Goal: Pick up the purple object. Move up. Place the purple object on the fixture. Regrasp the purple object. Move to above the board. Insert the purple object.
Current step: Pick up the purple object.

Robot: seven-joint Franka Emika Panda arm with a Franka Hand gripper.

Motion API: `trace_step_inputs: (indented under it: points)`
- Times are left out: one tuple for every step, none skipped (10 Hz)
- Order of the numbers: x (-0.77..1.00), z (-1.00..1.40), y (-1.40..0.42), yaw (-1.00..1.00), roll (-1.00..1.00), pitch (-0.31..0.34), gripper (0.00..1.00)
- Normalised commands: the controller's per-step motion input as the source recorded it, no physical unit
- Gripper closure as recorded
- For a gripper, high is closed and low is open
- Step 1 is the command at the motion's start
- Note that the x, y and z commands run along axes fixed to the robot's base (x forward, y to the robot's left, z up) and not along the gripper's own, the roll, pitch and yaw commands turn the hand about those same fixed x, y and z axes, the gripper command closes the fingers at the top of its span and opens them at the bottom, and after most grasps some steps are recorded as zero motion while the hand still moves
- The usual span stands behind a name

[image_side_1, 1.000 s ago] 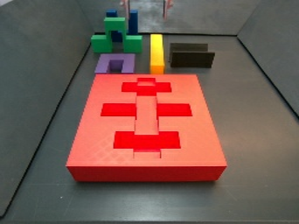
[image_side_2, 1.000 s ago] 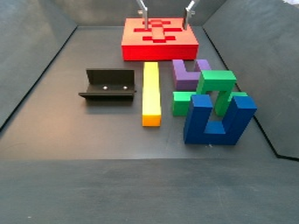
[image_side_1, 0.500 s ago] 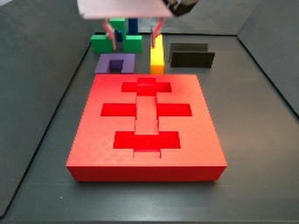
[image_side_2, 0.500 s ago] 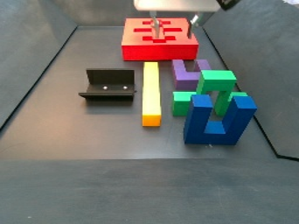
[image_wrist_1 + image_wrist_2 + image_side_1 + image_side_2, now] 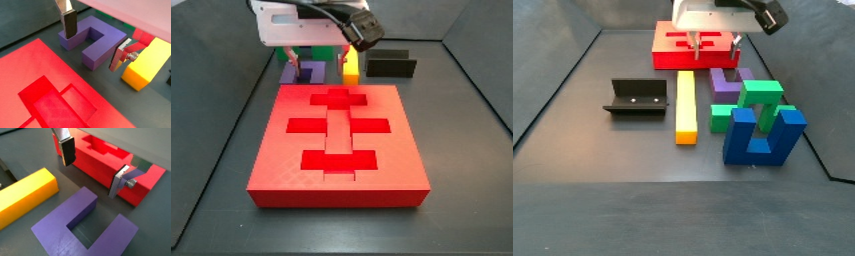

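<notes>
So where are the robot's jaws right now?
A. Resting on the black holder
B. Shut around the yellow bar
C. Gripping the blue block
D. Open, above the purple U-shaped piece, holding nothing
D. In both wrist views the gripper has its fingers spread apart with nothing between them, just above the purple object, which sits on the floor between the board and the green block.

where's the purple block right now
The purple object lies on the floor between the board and the green block, beside the yellow bar. The open gripper hovers just above it, not yet touching.
</notes>
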Motion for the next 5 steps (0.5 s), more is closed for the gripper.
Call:
trace_step_inputs:
  points:
    - [0.0, -0.15, 0.2, -0.23, 0.1, 0.0, 0.0]
    - [0.0, -0.14, 0.27, -0.09, 0.03, 0.0, 0.0]
    - [0.0, -0.12, 0.15, 0.0, 0.0, 0.0, 0.0]
    - [0.0, -0.06, 0.0, 0.12, 0.0, 0.0, 0.0]
    - [0.0, -0.33, -0.04, 0.06, 0.0, -0.101, 0.0]
